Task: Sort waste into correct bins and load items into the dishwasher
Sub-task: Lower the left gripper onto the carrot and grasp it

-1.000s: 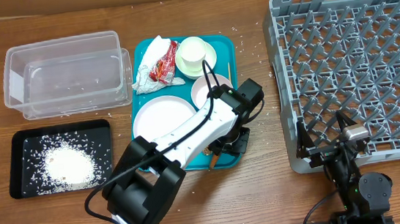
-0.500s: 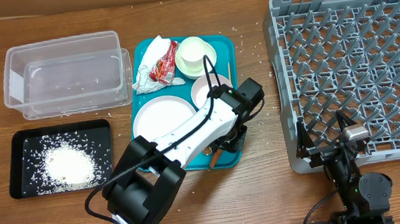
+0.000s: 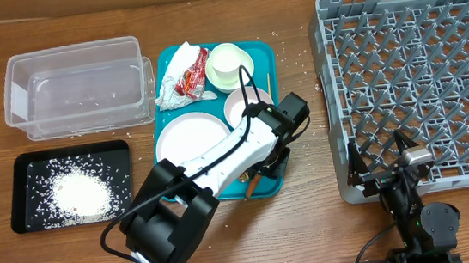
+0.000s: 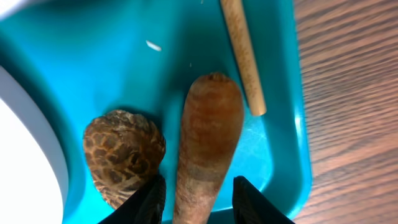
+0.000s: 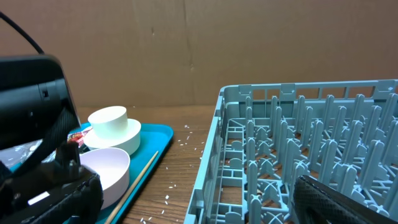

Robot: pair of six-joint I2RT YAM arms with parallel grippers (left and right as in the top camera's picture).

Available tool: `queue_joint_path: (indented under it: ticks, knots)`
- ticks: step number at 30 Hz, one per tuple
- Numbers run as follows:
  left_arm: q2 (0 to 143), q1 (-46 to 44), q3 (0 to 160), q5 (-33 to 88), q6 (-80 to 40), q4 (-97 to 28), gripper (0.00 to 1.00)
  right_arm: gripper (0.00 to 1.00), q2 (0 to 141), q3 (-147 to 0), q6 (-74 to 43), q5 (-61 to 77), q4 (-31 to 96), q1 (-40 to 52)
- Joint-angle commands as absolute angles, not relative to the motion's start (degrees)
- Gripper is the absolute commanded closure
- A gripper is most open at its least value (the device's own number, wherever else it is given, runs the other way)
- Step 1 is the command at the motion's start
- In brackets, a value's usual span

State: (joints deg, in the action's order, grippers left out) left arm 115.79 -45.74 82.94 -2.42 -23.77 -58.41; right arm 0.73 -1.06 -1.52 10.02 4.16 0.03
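Our left pincer (image 4: pixel 199 193), part-open, straddles the carrot stick (image 4: pixel 208 137) at the teal tray's (image 4: pixel 186 37) five o'clock corner; whether it grips, we cannot tell. Closing off-centre could roll it into the brown food piece (image 4: pixel 124 152).

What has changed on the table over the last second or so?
Almost nothing. The left arm's tool shifted very slightly over a corner of the teal plastic tray. Its fingers stand either side of the small orange carrot-like stick, which lies where it was. Nothing was picked up or let go. The right arm's tool and the grey plastic dish rack stayed put.
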Motion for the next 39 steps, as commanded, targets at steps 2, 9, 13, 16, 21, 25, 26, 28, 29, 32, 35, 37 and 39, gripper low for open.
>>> queue_joint_path:
  ticks: [2,9,13,16,21,25,26,28,29,32,35,37,39]
  knots:
    - [116.6,-45.84,81.69,-2.96,-22.85,-58.22,0.62,0.0,0.19,-0.47,-1.67,9.47,3.97,-0.12]
    - [116.6,-45.84,80.55,-1.74,-20.05,-57.54,0.61,0.0,0.19,-0.47,-1.67,9.47,3.97,-0.12]
    - [116.6,-45.82,78.46,-1.5,-19.22,-56.45,0.61,0.0,0.19,-0.47,-1.67,9.47,3.97,-0.12]
    - [116.6,-45.84,78.02,-1.45,-18.35,-56.55,0.65,0.0,0.19,-0.47,-1.67,9.47,3.97,-0.12]
    - [116.57,-45.82,78.11,-1.45,-18.44,-56.58,0.81,0.0,0.19,-0.47,-1.67,9.47,3.97,-0.12]
    - [116.55,-45.82,79.83,-1.48,-19.59,-58.39,0.88,0.0,0.19,-0.47,-1.67,9.47,3.97,-0.12]
    - [116.55,-45.82,80.73,-1.43,-20.08,-59.07,0.89,0.0,0.19,-0.47,-1.67,9.47,3.97,-0.12]
    - [116.49,-45.82,82.5,-1.41,-21.17,-60.49,0.9,0.0,0.19,-0.47,-1.67,9.47,3.97,-0.12]
    - [116.46,-45.82,83.61,-1.45,-21.87,-61.47,0.9,0.0,0.19,-0.47,-1.67,9.47,3.97,-0.12]
    - [116.46,-45.8,88.71,-1.45,-23.99,-66.52,0.95,0.0,0.19,-0.47,-1.67,9.47,3.97,-0.12]
    - [116.44,-45.43,93.23,-1.48,-24.93,-71.31,0.96,0.0,0.19,-0.47,-1.67,9.47,3.97,-0.12]
    - [116.44,-44.8,96.79,-2.15,-24.88,-74.78,0.94,0.0,0.19,-0.47,-1.67,9.47,3.97,-0.12]
    - [116.44,-43.86,99.33,-3.84,-24.93,-77.34,0.94,0.0,0.19,-0.47,-1.67,9.47,3.97,-0.12]
